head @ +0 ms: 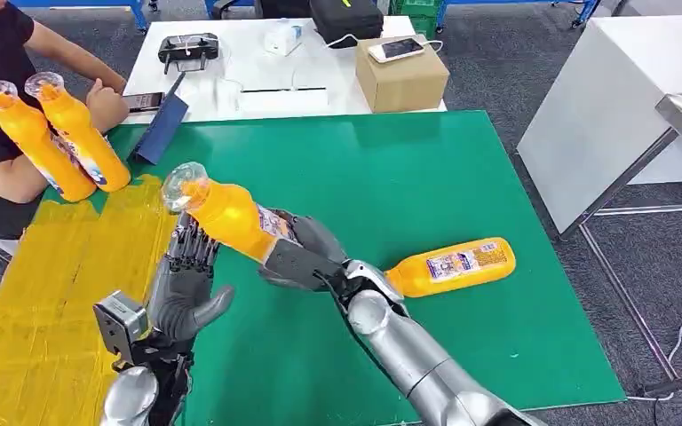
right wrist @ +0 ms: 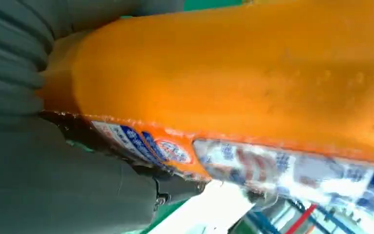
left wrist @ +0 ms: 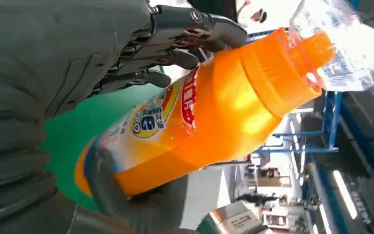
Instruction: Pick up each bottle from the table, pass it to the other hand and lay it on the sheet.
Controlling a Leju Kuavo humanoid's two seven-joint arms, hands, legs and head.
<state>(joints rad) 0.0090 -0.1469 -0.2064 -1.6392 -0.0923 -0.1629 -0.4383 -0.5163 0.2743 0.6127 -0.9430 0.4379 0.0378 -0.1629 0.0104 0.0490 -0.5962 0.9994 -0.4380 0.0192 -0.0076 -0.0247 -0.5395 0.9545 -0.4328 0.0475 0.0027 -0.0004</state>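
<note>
My right hand [head: 306,257] grips an orange bottle [head: 231,217] by its lower body and holds it tilted above the green table [head: 426,169], clear cap toward the yellow sheet [head: 44,293]. The left hand [head: 182,284] is spread just under and beside the bottle's neck, fingers [left wrist: 175,36] close to the label and thumb below. In the left wrist view the bottle [left wrist: 214,112] lies right in front of that palm. The right wrist view has the bottle [right wrist: 233,73] pressed against the right hand [right wrist: 39,185]. A second bottle [head: 453,266] lies on the green surface. Two bottles [head: 31,138] [head: 80,133] rest on the sheet's far end.
A person [head: 0,98] sits at the far left, an arm reaching to the white table [head: 231,62] behind. On it stands a cardboard box [head: 400,71], and a blue tablet stand [head: 162,120] is on the green table's far left corner. A white cabinet [head: 604,106] stands to the right.
</note>
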